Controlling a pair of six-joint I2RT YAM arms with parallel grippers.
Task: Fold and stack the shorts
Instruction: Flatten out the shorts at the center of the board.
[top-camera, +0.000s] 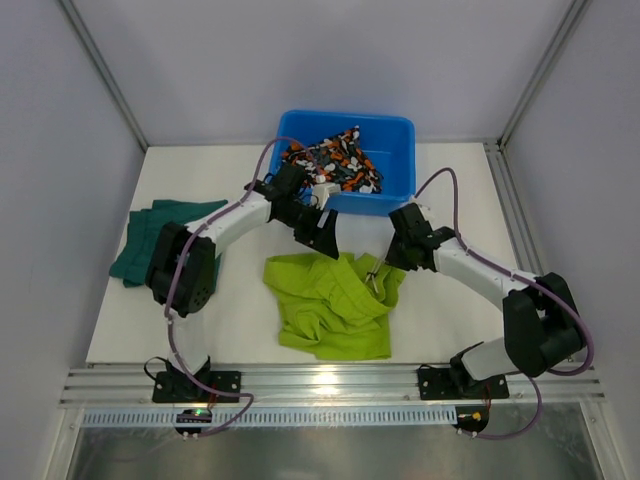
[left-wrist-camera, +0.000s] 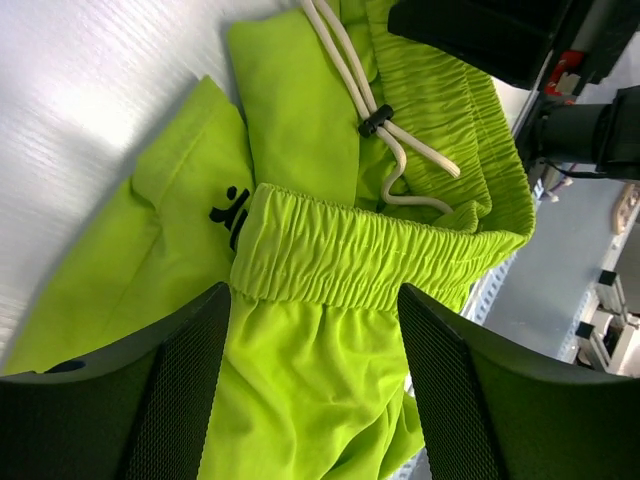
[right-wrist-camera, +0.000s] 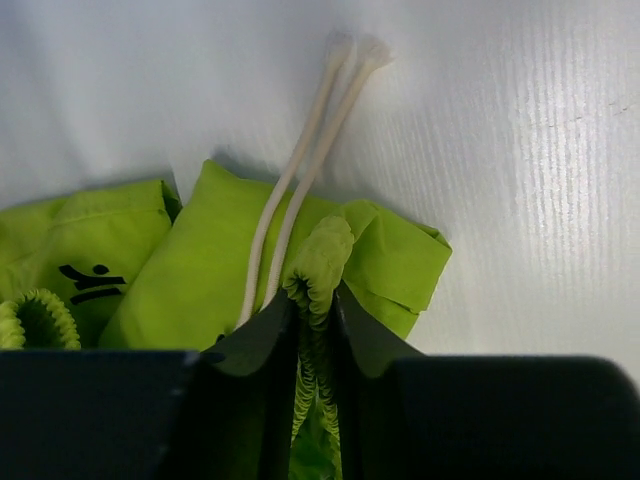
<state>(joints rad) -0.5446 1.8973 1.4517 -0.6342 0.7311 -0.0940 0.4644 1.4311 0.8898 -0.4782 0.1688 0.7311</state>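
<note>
With right claw (right-wrist-camera: 312, 292) pinching the waistband (right-wrist-camera: 318, 250) at 3 o'clock and left claw (left-wrist-camera: 315, 296) agape, judge lime shorts (top-camera: 325, 305) limp, light; grip elastic.

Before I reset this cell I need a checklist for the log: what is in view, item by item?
lime shorts: one, yellow-green, crumpled at the table's middle near the front
drawstring: one, white, on the lime shorts' waistband
teal-green shorts: one, dark, at the table's left, partly under the left arm
camouflage shorts: one, orange, black, white and grey, inside the tub
blue tub: one, at the back centre
table: one, white
left arm: white and black, over the lime shorts' back edge, jaws open astride the waistband
right arm: white and black, at the lime shorts' right edge, jaws shut on the cloth
</note>
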